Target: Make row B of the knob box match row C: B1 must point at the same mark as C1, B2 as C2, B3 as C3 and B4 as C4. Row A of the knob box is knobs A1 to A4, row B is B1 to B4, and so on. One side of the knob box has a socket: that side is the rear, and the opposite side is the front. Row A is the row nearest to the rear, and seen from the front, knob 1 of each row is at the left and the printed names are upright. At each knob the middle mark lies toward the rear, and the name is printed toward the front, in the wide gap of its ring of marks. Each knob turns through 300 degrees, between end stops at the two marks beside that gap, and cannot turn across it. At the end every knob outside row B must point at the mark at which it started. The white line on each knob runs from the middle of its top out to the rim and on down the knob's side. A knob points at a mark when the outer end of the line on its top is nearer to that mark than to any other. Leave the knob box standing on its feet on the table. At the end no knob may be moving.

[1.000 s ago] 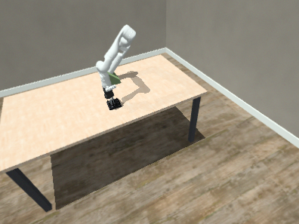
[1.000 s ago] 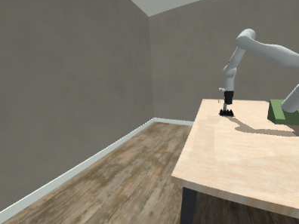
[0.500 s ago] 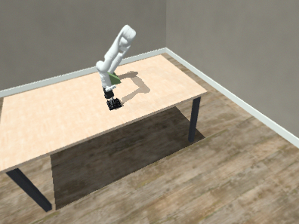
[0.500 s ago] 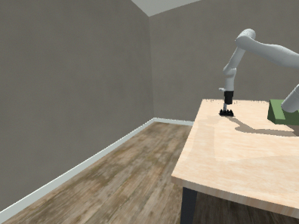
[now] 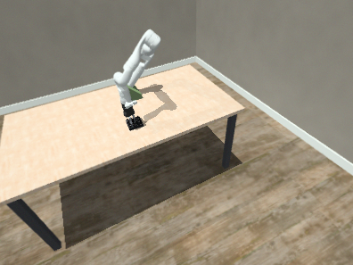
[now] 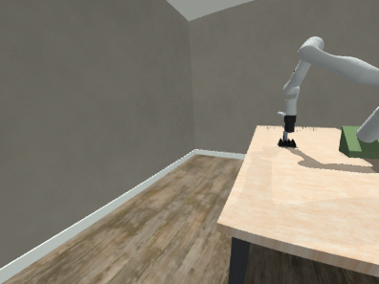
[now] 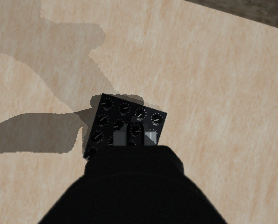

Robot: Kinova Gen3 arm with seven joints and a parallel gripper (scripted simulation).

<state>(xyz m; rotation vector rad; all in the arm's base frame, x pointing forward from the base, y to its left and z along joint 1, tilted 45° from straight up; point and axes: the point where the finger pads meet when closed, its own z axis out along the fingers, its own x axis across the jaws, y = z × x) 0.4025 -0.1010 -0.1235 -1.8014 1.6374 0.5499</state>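
Fingers of the gripper parted over the knob box

The black knob box sits on the pale wooden table, toward its near edge in the top view. It carries a grid of dark knobs with white lines. The fingers are directly above it, partly open, one to the left and one to the right of a knob in the wrist view. They appear to grip nothing; whether either brushes the knob is unclear.

The step in hand seems to be setting one knob, either lining up on it or letting go after a turn. Its name cannot be read, nor can row B be compared with row C. If it still needs turning, the next move calls for centring, closing gently and rotating without nudging neighbours; if not, a straight lift.

Beyond the box, the white arm reaches in from the far side, near a green block. Grey walls stand around.
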